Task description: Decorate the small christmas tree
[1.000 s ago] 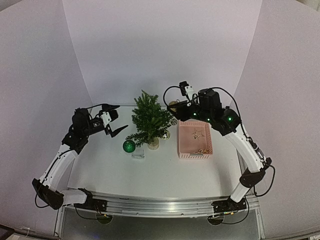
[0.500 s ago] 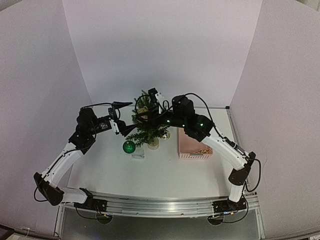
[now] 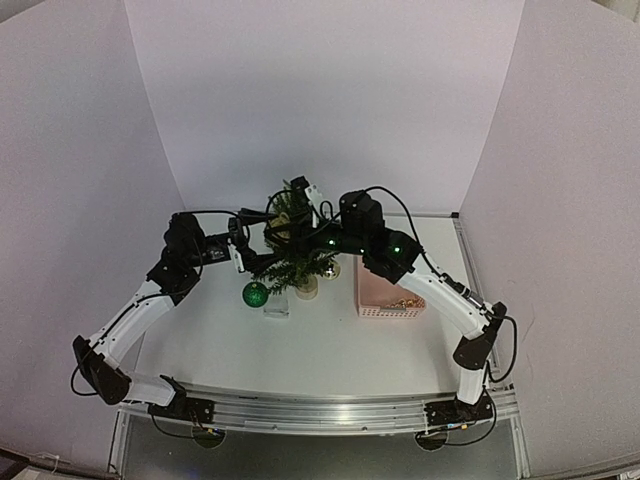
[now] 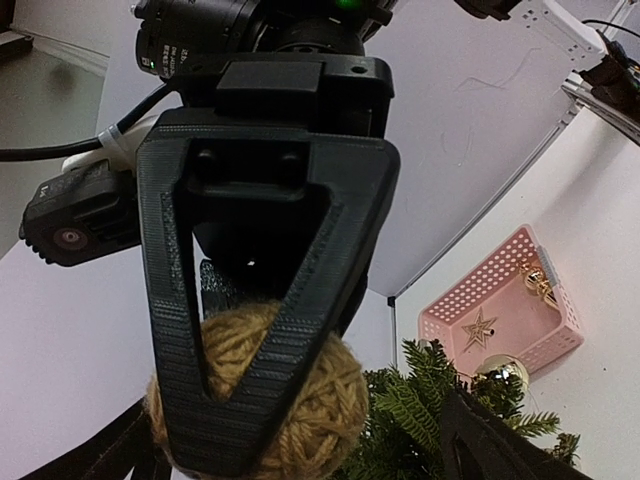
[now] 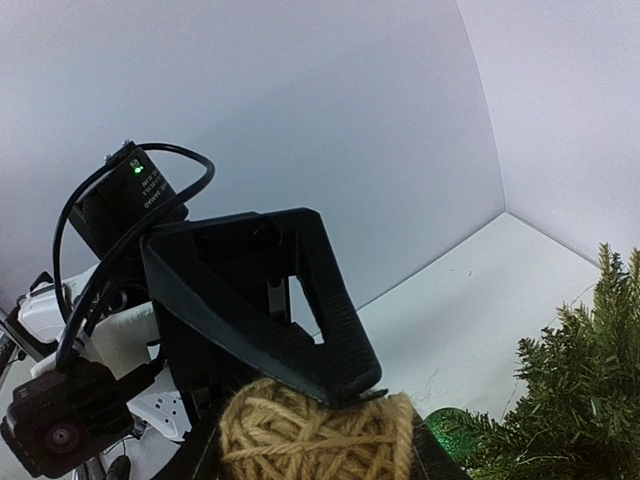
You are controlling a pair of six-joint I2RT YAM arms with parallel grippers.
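- Reaching in from both sides, I had my two grippers meeting at the upper left of the small christmas tree (image 3: 295, 262). A second before they were well apart, the left one out to the tree's left and the right one back beyond the basket.
- My right gripper (image 5: 318, 455) was closed on a tan twine ball (image 4: 335, 395), with one black finger pressed flat across its side.
- My left gripper (image 3: 258, 240) was spread wide. Its fingers showed only at the bottom corners of the left wrist view, with the ball and the right finger between them. It gripped nothing, and I could not tell whether it touched the ball.
- The tree stood upright in its pale round base (image 3: 306, 288) near the middle of the white table (image 3: 330, 350), where it had been a second earlier.
- The pink basket (image 3: 385, 311) sat just right of the tree, unmoved. It held a gold star (image 4: 478, 328) and some small gold trinkets (image 4: 535, 280) in one corner.
- A gold bauble (image 4: 500, 372) lay at the tree's foot, between tree and basket.
- A green bauble (image 3: 255, 294) hung from a branch tip at the front left of the tree, in the same place as before, with a small clear piece (image 3: 276, 310) just beside it.
- My right arm crossed above the basket and the tree's crown, hiding the basket's far end in the top view.
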